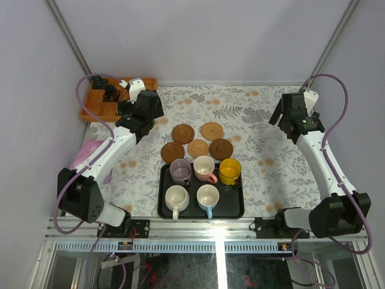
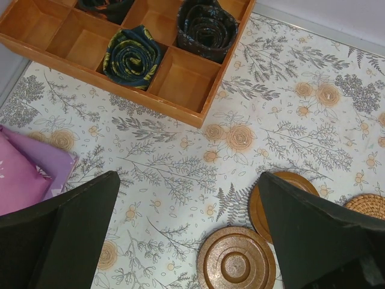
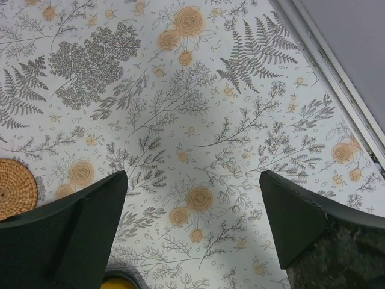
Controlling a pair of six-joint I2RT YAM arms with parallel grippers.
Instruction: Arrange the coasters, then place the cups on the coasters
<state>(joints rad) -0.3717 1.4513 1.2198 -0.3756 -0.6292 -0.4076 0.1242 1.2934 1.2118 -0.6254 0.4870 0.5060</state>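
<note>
Several round brown coasters (image 1: 198, 148) lie clustered mid-table on the floral cloth, two of them (image 1: 212, 130) paler and woven. Just in front of them stands a black tray (image 1: 161, 205) holding the mauve (image 1: 180, 171), pink (image 1: 204, 168), yellow (image 1: 230, 171), cream (image 1: 176, 198) and light blue (image 1: 208, 198) cups. My left gripper (image 1: 143, 113) hovers open at the back left; its wrist view shows the left gripper (image 2: 187, 177) empty above the cloth, with a ringed coaster (image 2: 236, 259) below right. My right gripper (image 1: 293, 117) (image 3: 192, 174) hangs open and empty at the back right.
A compartmented wooden box (image 1: 96, 99) (image 2: 186, 111) with rolled dark fabric sits in the back left corner. A pink cloth (image 1: 84, 153) (image 2: 24, 174) lies at the left edge. Grey walls close the table on three sides.
</note>
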